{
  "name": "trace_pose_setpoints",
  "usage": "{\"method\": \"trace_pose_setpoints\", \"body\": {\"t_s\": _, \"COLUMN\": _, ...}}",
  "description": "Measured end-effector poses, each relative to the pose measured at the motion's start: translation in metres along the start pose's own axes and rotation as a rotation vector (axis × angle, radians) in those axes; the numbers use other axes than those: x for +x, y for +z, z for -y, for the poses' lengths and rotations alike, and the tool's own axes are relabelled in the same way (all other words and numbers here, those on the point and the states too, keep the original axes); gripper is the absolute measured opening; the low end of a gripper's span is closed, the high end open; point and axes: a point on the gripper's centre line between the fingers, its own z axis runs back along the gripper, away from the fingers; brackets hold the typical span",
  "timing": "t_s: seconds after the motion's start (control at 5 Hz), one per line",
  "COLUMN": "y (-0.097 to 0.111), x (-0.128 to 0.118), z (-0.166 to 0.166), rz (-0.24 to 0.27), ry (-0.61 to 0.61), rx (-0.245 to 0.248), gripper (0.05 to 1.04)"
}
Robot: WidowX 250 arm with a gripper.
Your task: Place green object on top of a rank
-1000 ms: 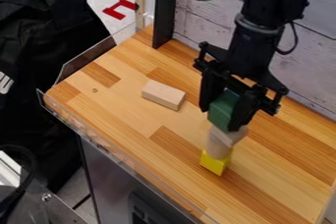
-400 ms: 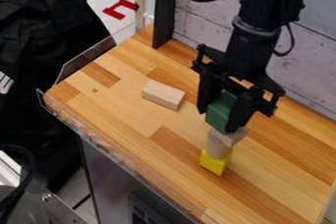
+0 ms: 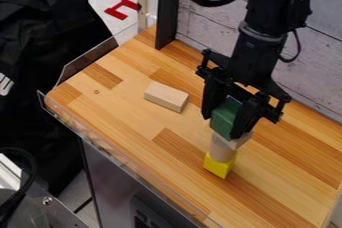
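My gripper [image 3: 225, 126] hangs right of the table's middle, shut on the green block [image 3: 226, 117], one finger at each side of it. Directly below stands a stack: a yellow block [image 3: 219, 165] at the bottom, a pale wooden cylinder [image 3: 221, 150] on it, and a pale wooden block [image 3: 235, 142] on top, partly covered by the green block and a finger. The green block's lower edge meets the top pale block in the view; whether it rests on it I cannot tell.
A loose pale wooden block [image 3: 166, 96] lies on the wooden table [image 3: 133, 112] left of the gripper. A clear low guard [image 3: 120, 153] runs along the front-left edge. A plank wall [image 3: 214, 27] and a black post [image 3: 167, 12] stand behind.
From about a second ago, the gripper and green block came down a little, and now cover more of the top pale block. The stack has not moved.
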Motion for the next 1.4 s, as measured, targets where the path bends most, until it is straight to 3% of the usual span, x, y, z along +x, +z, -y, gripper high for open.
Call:
{"method": "trace_pose_setpoints", "body": {"t_s": 0.4, "y": 0.000, "x": -0.001, "z": -0.001, "rz": -0.004, "ry": 0.006, "rx": 0.006, "gripper": 0.628}}
{"method": "trace_pose_setpoints", "body": {"t_s": 0.6, "y": 0.003, "x": 0.000, "z": -0.001, "rz": -0.003, "ry": -0.002, "rx": 0.014, "gripper": 0.928}}
{"method": "trace_pose_setpoints", "body": {"t_s": 0.8, "y": 0.003, "x": 0.001, "z": -0.001, "rz": -0.002, "ry": -0.008, "rx": 0.014, "gripper": 1.003}}
{"method": "trace_pose_setpoints", "body": {"t_s": 1.0, "y": 0.009, "x": -0.001, "z": -0.002, "rz": 0.012, "ry": -0.003, "rx": 0.011, "gripper": 1.000}}
{"method": "trace_pose_setpoints", "body": {"t_s": 1.4, "y": 0.064, "x": -0.009, "z": -0.030, "rz": 0.163, "ry": 0.118, "rx": -0.030, "gripper": 1.000}}
